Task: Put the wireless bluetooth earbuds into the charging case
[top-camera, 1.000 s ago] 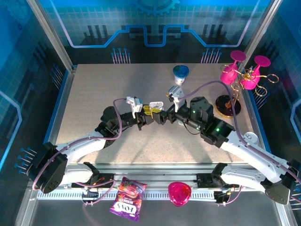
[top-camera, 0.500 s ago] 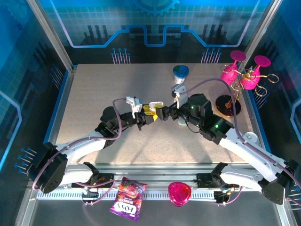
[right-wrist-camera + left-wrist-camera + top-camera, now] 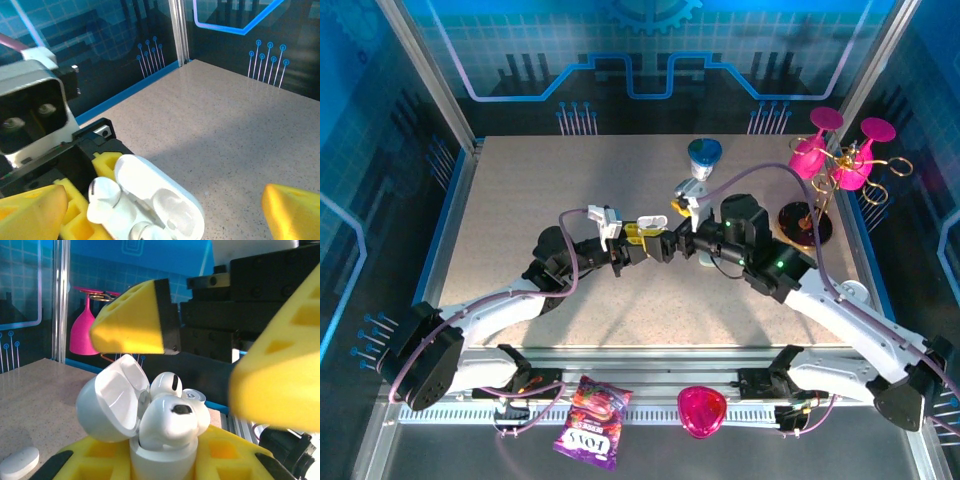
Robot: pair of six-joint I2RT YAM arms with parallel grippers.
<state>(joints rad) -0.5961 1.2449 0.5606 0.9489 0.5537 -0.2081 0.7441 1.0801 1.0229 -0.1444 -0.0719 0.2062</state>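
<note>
We clench the left gripper (image 3: 648, 245) on the open charging case (image 3: 112, 402), earbuds (image 3: 172, 415) poking out; our released right gripper (image 3: 688, 243) faces it from three o'clock.

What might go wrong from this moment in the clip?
The earbuds stick up from the open charging case, not seated; the open right claw may tip one out. It straddles the raised lid and may knock it shut, or twist the case in the left claw.

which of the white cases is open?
The charging case clamped in the left gripper: lid flipped back, earbuds showing. The other white case lies flat and shut on the table.
</note>
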